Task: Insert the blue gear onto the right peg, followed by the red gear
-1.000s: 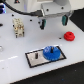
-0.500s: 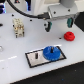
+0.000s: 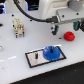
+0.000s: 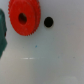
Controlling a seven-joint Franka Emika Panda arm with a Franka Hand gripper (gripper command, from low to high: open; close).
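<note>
The blue gear (image 3: 52, 53) lies flat on the right part of the grey, black-rimmed plate (image 3: 31, 61). I can make out the right peg through its centre hole. The twin pin (image 3: 36, 55) stands bare on the plate's left part. The red gear (image 3: 69, 35) rests on the white table behind the plate, toward the exterior view's right. My gripper (image 3: 70, 23) hangs just above it, open and holding nothing. In the wrist view the red gear (image 4: 24, 17) shows with its dark centre hole, and one teal finger (image 4: 2, 32) sits at the frame edge.
A beige block with dark slots (image 3: 18, 27) stands at the back toward the exterior view's left. A small dark spot (image 4: 48, 22) marks the table beside the red gear. A pale object (image 3: 1, 48) lies at the exterior view's left edge.
The arm has shifted slightly toward the red gear. The blue gear and the red gear have stayed where they were.
</note>
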